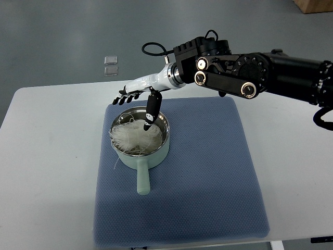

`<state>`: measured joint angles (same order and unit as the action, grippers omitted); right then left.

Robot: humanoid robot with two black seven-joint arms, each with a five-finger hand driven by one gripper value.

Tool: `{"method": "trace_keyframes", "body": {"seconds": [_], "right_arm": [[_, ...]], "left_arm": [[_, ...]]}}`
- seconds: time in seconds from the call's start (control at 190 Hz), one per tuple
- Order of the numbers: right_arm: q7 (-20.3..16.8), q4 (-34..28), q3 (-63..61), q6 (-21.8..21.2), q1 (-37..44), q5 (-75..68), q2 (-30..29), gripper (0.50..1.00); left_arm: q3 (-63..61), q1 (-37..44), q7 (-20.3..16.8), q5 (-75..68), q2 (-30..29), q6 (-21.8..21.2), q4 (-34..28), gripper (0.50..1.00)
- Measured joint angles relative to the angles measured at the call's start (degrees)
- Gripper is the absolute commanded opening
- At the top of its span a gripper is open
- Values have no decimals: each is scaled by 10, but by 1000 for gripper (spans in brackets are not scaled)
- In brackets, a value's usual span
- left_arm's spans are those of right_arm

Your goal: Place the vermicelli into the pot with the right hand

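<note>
While the right arm reaches in from the right edge across the far side of the scene, its right hand [139, 94] hangs over the far rim of the pot [161, 148]; the fingers [126, 96] are spread out flat toward the left and grasp nothing, while the thumb [151, 111] points down into the pot, its tip at or just above the vermicelli [132, 138], though contact cannot be told; the vermicelli lies as a pale tangled nest inside the pot, heaped toward its left side, with a few strands hanging over the near-left rim; the pot is pale green with a metal inside, its handle [142, 179] pointing toward the near edge; it stands on a blue mat [208, 182] spread over the white bench [47, 172]; two small clear squares [110, 65] lie on the grey floor beyond the bench's far edge.
</note>
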<state>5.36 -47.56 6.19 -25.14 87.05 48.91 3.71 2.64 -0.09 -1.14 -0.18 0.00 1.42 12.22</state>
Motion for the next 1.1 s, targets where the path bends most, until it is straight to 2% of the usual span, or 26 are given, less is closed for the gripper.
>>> {"method": "trace_keyframes", "body": {"seconds": [0.2,0.463,0.637,0.784,0.937,1.1], "right_arm": [[3,0,-107,5,-14,-11,55,919],[18,2,-352,14,-171,-84,105,919],[43,3,-512,71,-296,-169,89,919],[82,3,-604,122,-381,-251,55,919],[102,5,-665,131,-439,-333,32,921],[112,24,-680,124,-465,-366,18,921]], "left_arm": [[0,0,0,0,0,0,0,1000],[-2,0,0,0,0,0,2,1000],[-2,0,0,-1,0,1,3,1000],[-2,0,0,-2,0,1,4,1000],[-2,0,0,-2,0,1,9,1000],[-2,0,0,-2,0,1,11,1000]]}}
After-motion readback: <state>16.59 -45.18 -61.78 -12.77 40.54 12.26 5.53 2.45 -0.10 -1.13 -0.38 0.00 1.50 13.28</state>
